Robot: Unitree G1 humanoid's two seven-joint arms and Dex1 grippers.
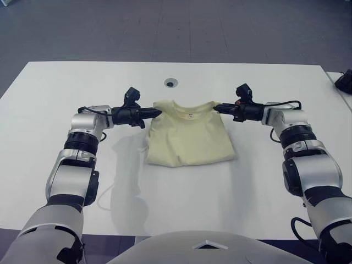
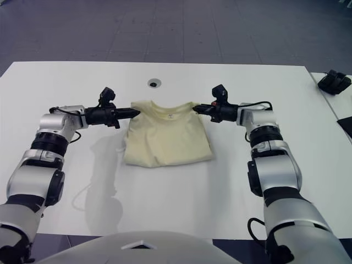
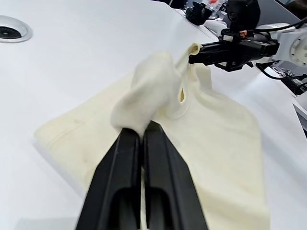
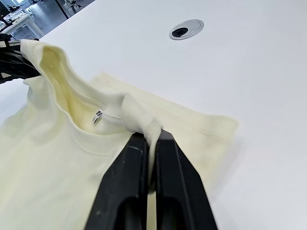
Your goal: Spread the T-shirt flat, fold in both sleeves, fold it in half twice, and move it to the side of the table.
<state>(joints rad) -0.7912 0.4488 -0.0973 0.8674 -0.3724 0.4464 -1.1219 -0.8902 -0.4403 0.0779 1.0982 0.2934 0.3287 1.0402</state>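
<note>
A pale yellow T-shirt (image 1: 188,136) lies in the middle of the white table (image 1: 49,93), sleeves folded in, collar toward the far side. My left gripper (image 1: 158,113) is shut on the T-shirt's far left shoulder corner, lifting it a little. My right gripper (image 1: 216,108) is shut on the far right shoulder corner. In the left wrist view the pinched cloth (image 3: 144,96) bunches above the black fingers (image 3: 127,158), and the other gripper (image 3: 194,58) holds the opposite corner. In the right wrist view the collar (image 4: 72,103) stands up beside the closed fingers (image 4: 169,163).
A round cable grommet (image 1: 171,83) sits in the table just beyond the shirt. A dark object (image 2: 333,81) rests on a neighbouring surface at the far right. Bare tabletop lies on both sides of the shirt and in front of it.
</note>
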